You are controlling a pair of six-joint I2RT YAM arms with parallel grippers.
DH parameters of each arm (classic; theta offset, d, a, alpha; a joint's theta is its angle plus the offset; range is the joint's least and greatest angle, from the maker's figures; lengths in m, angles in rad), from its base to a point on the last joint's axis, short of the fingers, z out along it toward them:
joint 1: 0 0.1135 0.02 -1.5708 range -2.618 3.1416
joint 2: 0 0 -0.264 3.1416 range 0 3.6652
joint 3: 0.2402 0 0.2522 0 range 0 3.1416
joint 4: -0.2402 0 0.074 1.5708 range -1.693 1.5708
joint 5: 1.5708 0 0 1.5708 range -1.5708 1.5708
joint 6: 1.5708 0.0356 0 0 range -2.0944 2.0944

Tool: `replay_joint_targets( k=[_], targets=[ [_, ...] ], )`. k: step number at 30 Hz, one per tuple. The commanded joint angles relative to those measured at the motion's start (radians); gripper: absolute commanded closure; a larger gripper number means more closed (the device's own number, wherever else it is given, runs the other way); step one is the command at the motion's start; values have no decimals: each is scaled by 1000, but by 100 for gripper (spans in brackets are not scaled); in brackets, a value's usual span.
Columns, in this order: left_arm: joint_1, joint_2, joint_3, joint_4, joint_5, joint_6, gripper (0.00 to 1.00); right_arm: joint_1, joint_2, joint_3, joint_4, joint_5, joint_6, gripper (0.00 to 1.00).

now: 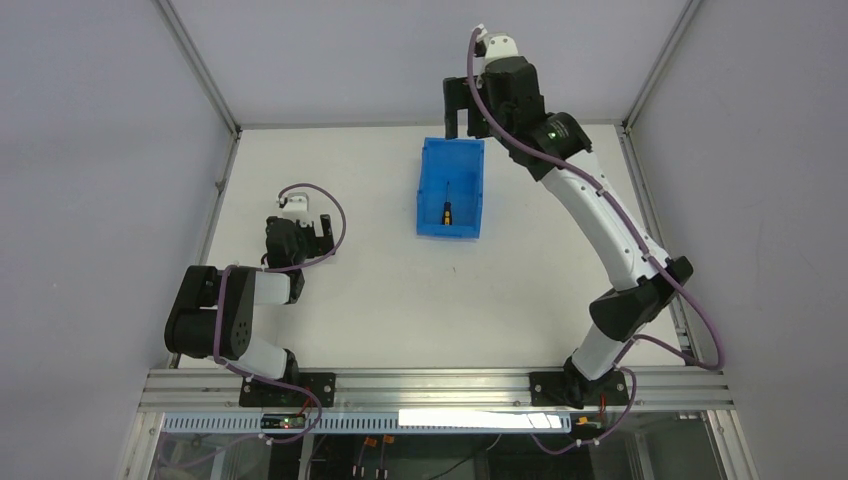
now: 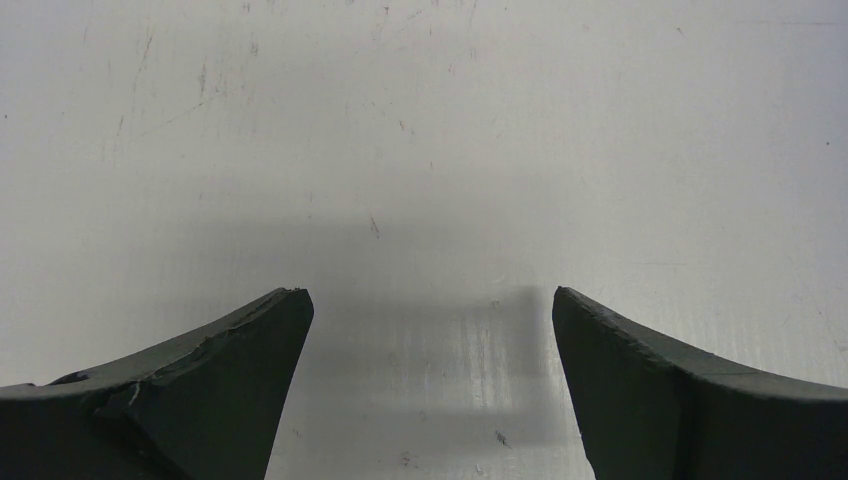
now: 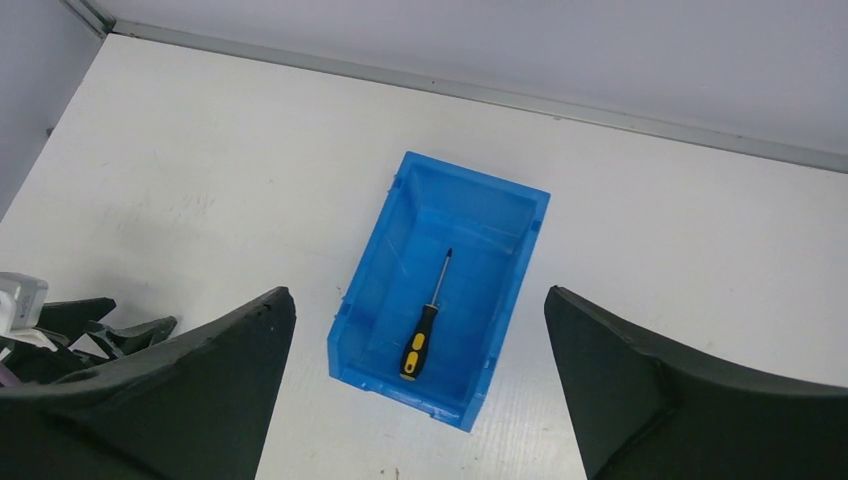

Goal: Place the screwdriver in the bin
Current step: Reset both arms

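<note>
The small black-and-yellow screwdriver lies flat on the floor of the blue bin, handle toward the low front wall. In the right wrist view the screwdriver rests inside the bin. My right gripper is open and empty, raised high above the bin's far end; in its own view the gripper frames the bin far below. My left gripper is open and empty, low over bare table at the left; its own view shows only white table.
The white table is walled at the back and on both sides by grey panels with metal corner posts. The left arm shows at the left edge of the right wrist view.
</note>
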Motion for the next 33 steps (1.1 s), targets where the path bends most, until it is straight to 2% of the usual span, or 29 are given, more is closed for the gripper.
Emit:
replay_joint_targets(
  k=[1, 8, 22, 33],
  targets=[
    [13, -9, 18, 28, 0, -7, 0, -71, -77, -4, -19, -23, -57, 1],
    [14, -9, 18, 27, -1, -8, 0, -248, -175, -110, -1, -125, -56, 1],
    [12, -10, 18, 27, -1, -8, 0, -597, -218, -187, -57, -356, -65, 1],
    [13, -10, 18, 27, 0, -7, 0, -619, -226, -211, -43, -356, -77, 1]
  ],
)
